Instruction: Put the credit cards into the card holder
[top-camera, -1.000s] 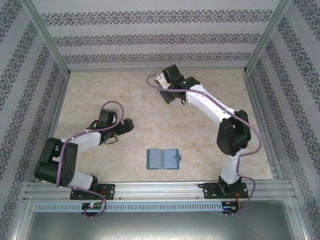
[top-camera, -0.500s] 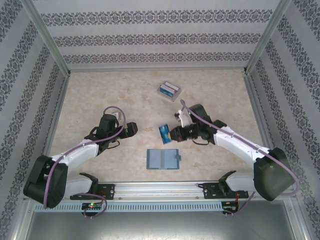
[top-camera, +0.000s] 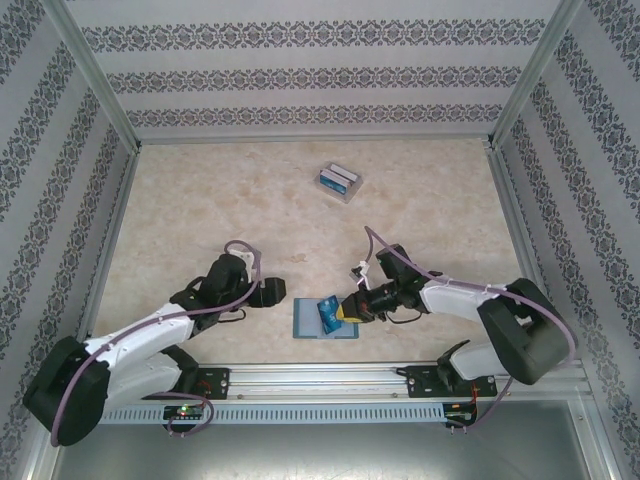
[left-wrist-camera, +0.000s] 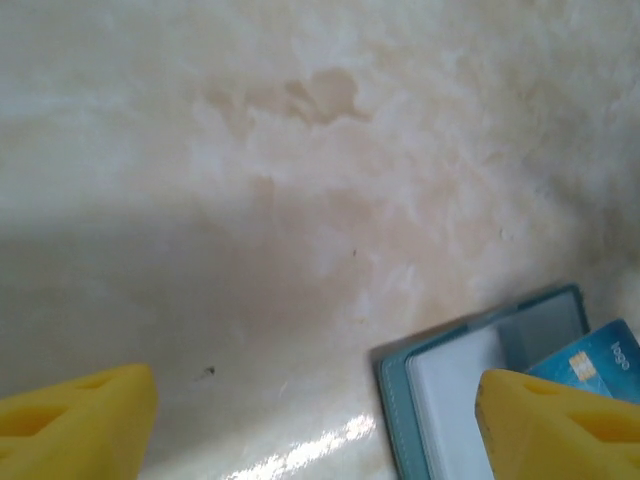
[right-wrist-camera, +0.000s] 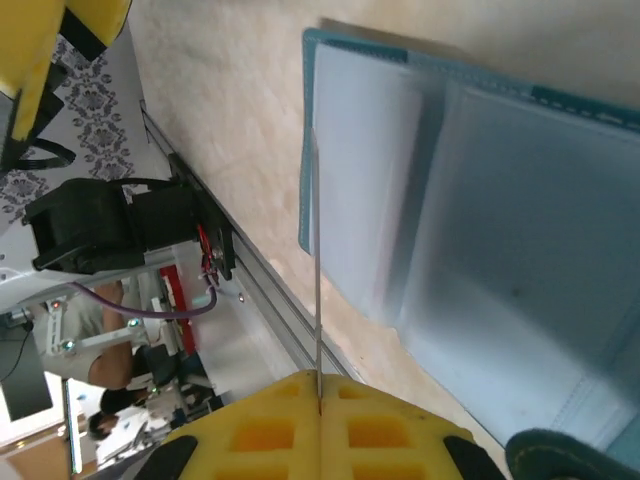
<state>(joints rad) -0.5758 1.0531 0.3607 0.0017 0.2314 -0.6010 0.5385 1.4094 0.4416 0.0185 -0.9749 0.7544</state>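
The card holder (top-camera: 312, 322) lies open near the table's front edge, teal with paler inner pockets. My right gripper (top-camera: 348, 308) is shut on a blue credit card (top-camera: 328, 310) and holds it over the holder's right half. In the right wrist view the card (right-wrist-camera: 317, 250) shows edge-on between the yellow fingers (right-wrist-camera: 320, 385), its far end at the holder's (right-wrist-camera: 480, 200) pale pocket. My left gripper (top-camera: 278, 293) stands open just left of the holder. Its right fingertip (left-wrist-camera: 560, 425) overlaps the holder's (left-wrist-camera: 450, 390) corner, and nothing lies between the fingers (left-wrist-camera: 315, 400). The blue card (left-wrist-camera: 595, 360) shows there too.
More credit cards (top-camera: 340, 182) stand in a small clear tray toward the back of the marble-patterned table (top-camera: 200, 220). Patterned walls and metal posts close in the sides. The metal rail (top-camera: 320, 375) with the arm bases runs just in front of the holder.
My right arm has brought the blue card forward from mid-table to over the open holder. My left gripper has moved right, up to the holder's left edge, and its fingers have narrowed slightly.
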